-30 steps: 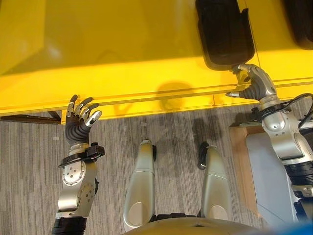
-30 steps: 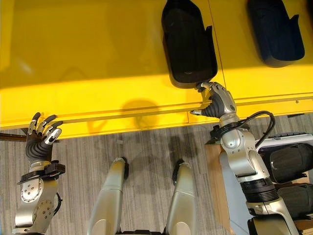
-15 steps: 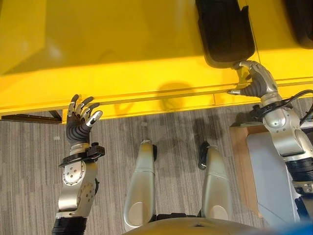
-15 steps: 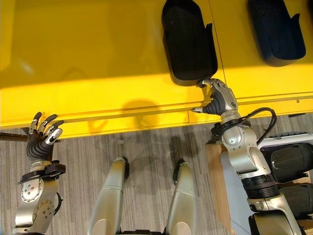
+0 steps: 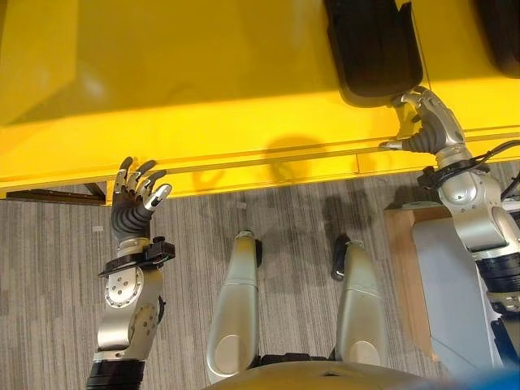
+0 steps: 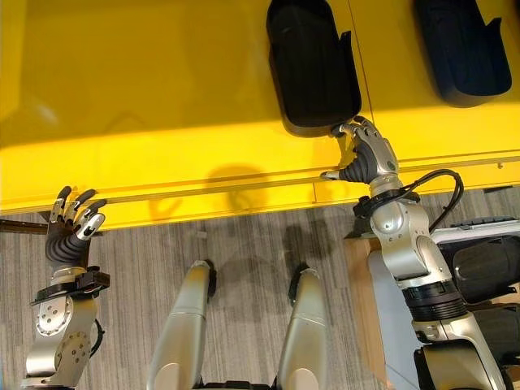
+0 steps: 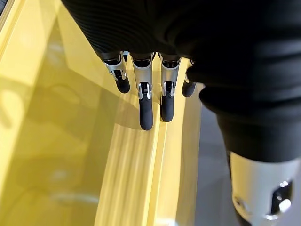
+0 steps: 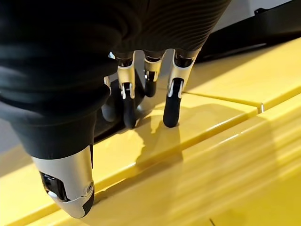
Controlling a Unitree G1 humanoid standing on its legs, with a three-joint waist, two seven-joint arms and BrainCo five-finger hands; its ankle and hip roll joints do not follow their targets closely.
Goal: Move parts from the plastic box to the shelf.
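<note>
Right hand (image 6: pixel 367 156), fingers relaxed, touches a matte black moulded part (image 6: pixel 313 65) on the glossy yellow shelf (image 6: pixel 162 106)

The shelf (image 6: pixel 162 97) was glossy bright yellow. Two parts (image 6: pixel 313 69) (image 6: pixel 455 49) on it were matte black. The floor (image 6: pixel 244 260) was grey with fine streaks. At 3 o'clock, a box (image 6: pixel 479 236) showed a pale grey rim.
</note>
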